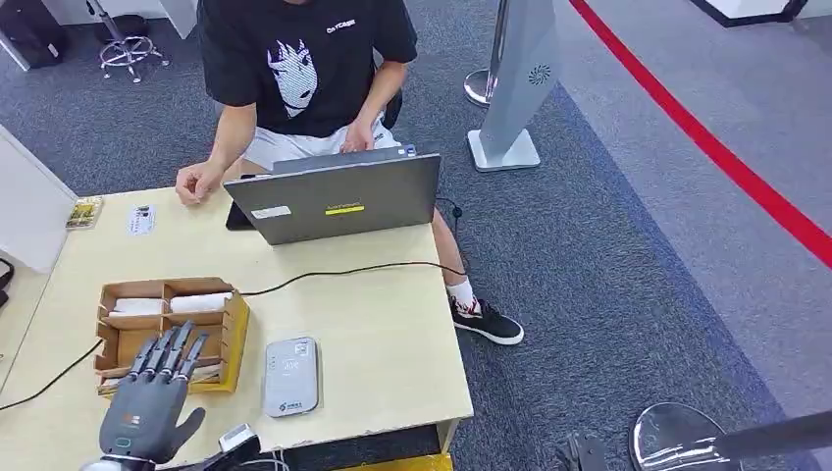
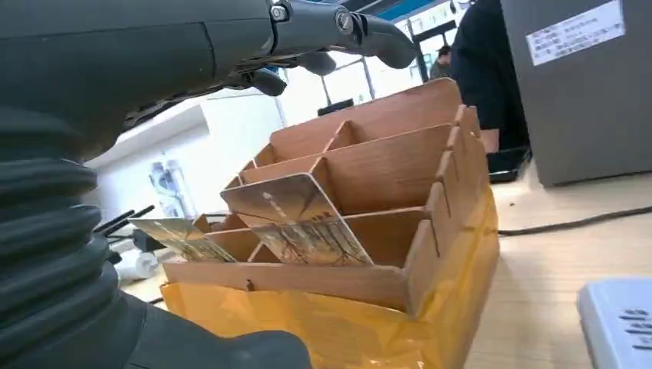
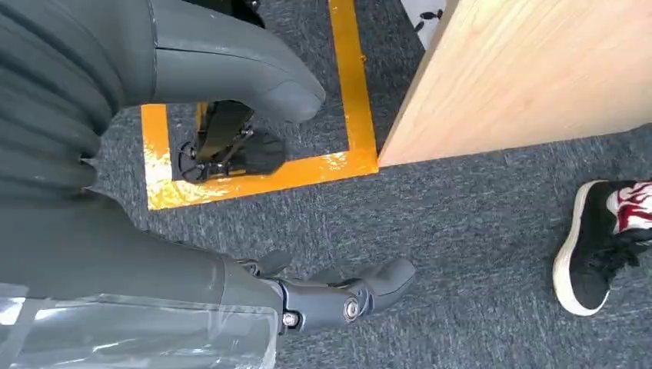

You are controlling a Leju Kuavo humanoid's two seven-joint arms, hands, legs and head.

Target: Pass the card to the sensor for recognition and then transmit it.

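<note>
A cardboard box with several compartments stands at the table's near left. Printed cards lean in its nearest compartment, and a second card lies beside them. My left hand hovers just above that near end of the box, fingers stretched out and spread, holding nothing. The grey-white card sensor lies flat on the table just right of the box; its corner also shows in the left wrist view. My right hand hangs beside the table over the carpet, fingers apart and empty.
A person sits at the far side behind an open grey laptop. A black cable runs across the wooden table. Small labels lie at the far left. A shoe and yellow floor tape are by the table's edge.
</note>
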